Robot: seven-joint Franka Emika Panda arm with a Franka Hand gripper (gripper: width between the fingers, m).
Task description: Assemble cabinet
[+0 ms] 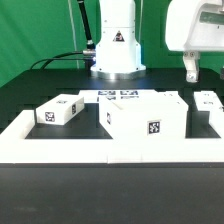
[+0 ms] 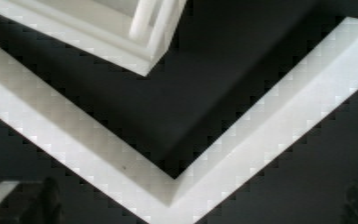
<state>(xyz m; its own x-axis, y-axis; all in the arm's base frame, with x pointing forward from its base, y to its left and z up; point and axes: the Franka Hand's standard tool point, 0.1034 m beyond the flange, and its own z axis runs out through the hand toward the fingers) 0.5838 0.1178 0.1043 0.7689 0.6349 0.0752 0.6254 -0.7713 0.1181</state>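
The cabinet body (image 1: 148, 118), a white box with a square tag on its front, stands in the middle of the black table. A smaller white tagged block (image 1: 58, 112) lies at the exterior view's left. Another white tagged part (image 1: 208, 102) lies at the right edge. My gripper (image 1: 191, 68) hangs high above the white rim's corner, touching nothing. In the wrist view its dark fingertips (image 2: 16, 200) stand wide apart at the picture's edges, open and empty around the gap (image 2: 190, 208). Below them are a corner of the white rim (image 2: 176, 160) and a corner of the cabinet body (image 2: 131, 30).
The marker board (image 1: 118, 96) lies flat behind the cabinet body, in front of the robot base (image 1: 115, 50). The low white rim (image 1: 110, 152) borders the table along the front and sides. A green curtain hangs behind.
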